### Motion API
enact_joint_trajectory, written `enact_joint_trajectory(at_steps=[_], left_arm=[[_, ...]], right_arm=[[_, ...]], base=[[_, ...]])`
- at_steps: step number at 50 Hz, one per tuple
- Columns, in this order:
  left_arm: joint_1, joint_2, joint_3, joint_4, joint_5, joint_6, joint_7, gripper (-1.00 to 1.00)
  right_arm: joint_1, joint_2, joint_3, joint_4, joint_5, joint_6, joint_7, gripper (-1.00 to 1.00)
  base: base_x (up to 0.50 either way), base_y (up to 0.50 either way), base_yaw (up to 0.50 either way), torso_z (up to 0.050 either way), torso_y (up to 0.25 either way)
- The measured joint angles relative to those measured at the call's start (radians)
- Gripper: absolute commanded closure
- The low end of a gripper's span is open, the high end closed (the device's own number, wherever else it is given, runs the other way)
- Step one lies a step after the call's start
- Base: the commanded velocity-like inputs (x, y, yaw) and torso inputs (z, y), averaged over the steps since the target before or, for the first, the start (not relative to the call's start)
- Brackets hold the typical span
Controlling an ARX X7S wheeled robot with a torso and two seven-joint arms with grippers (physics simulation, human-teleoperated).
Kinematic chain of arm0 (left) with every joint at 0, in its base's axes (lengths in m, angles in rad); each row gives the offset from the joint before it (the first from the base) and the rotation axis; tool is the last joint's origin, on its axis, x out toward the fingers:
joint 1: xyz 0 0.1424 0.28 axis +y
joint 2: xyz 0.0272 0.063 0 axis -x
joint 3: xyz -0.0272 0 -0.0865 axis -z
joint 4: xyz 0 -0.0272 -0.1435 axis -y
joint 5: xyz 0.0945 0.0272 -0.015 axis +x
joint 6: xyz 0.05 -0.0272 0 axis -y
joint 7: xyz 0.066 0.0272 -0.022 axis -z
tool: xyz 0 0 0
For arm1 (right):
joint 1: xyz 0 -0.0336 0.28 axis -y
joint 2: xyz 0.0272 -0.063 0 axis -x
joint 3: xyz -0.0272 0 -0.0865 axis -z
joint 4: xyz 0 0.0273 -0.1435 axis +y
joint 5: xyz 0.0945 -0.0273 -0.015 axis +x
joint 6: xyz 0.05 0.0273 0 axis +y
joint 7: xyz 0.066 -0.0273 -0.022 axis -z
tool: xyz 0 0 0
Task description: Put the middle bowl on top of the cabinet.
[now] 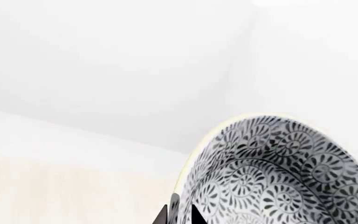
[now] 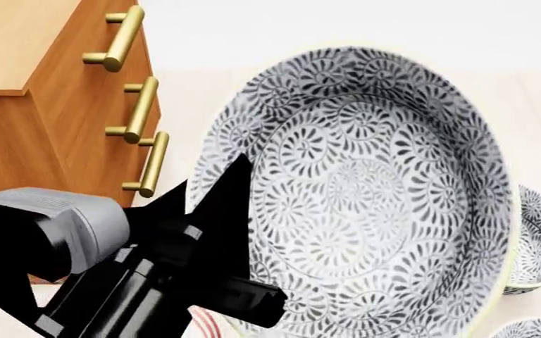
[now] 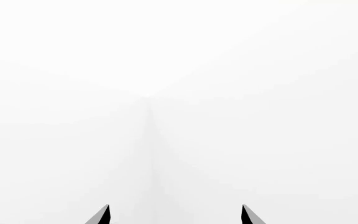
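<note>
The middle bowl (image 2: 365, 190), deep with a grey-and-white floral pattern and a pale rim, hangs in the air close to the head camera, tilted so its inside faces me. My left gripper (image 2: 209, 186) is shut on its rim at the lower left. In the left wrist view the two dark fingertips (image 1: 195, 215) pinch the bowl's wall (image 1: 278, 172), one on each side. The cabinet (image 2: 54, 134), orange-brown with a lighter top and brass bar handles (image 2: 139, 109), stands to the left of the bowl. My right gripper (image 3: 175, 214) is open, facing only a blank white wall.
Two bowls of the same pattern sit lower at the right, one (image 2: 538, 246) partly behind the held bowl and another (image 2: 534, 329) at the bottom edge. A sliver of a red-striped white plate (image 2: 203, 325) shows under the left arm.
</note>
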Motion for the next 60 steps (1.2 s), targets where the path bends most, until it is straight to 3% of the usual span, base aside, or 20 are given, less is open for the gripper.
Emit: enact_joint_trajectory(at_steps=[19,38,45,60], left_arm=[[-0.284,-0.021,-0.138,-0.022,-0.321,-0.066,-0.215,1.0],[-0.65,-0.048,-0.226,-0.267,-0.69,-0.087,-0.509,1.0],[-0.752,-0.076,-0.195,-0.4,-0.764,-0.074,-0.573,1.0],[-0.926,-0.168,0.012,-0.683,-0.827,0.082,-0.625,1.0]], right_arm=[[0.001,0.005,-0.005,0.002,-0.005,-0.001,0.011,-1.0],[0.002,-0.009,-0.041,-0.028,-0.044,0.023,0.026,-1.0],[0.008,-0.019,-0.061,-0.041,-0.068,0.038,0.029,-1.0],[0.016,-0.026,-0.065,-0.052,-0.075,0.052,0.024,-1.0]], base=[[0.0,0.0,0.0,0.0,0.0],[0.0,0.0,0.0,0.0,0.0],[0.0,0.0,0.0,0.0,0.0],[0.0,0.0,0.0,0.0,0.0]])
